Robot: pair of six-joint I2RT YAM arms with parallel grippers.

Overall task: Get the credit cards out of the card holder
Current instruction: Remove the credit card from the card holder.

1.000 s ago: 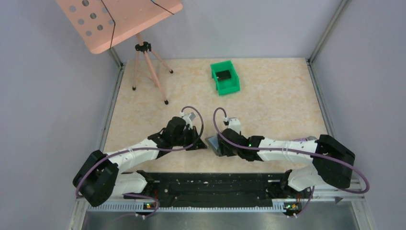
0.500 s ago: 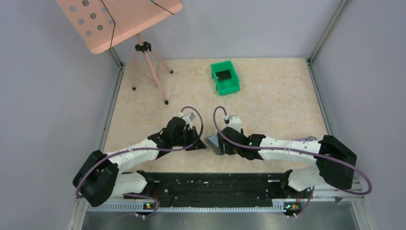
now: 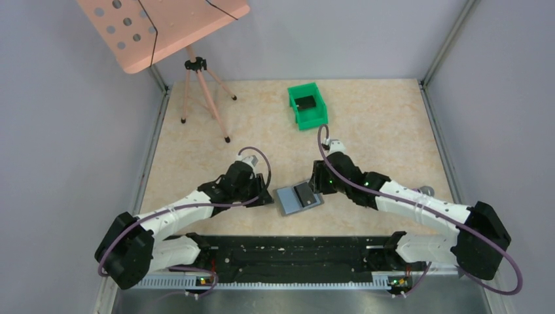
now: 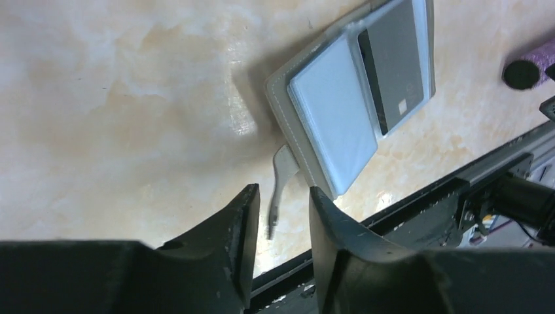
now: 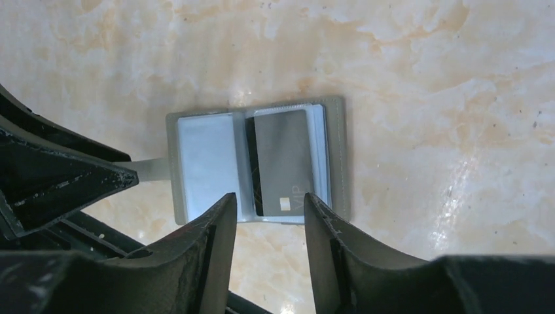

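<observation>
Marbled beige surface, flat grey folding card holder lying open, lower centre of frame.
My left gripper and right gripper are spread, empty; I'd pin the holder, then pinch the dark grey card squarely.

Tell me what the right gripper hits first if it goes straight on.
Most likely the open card holder, at its dark card, lying flat right ahead of the right gripper; the gap to it is hard to judge.
</observation>
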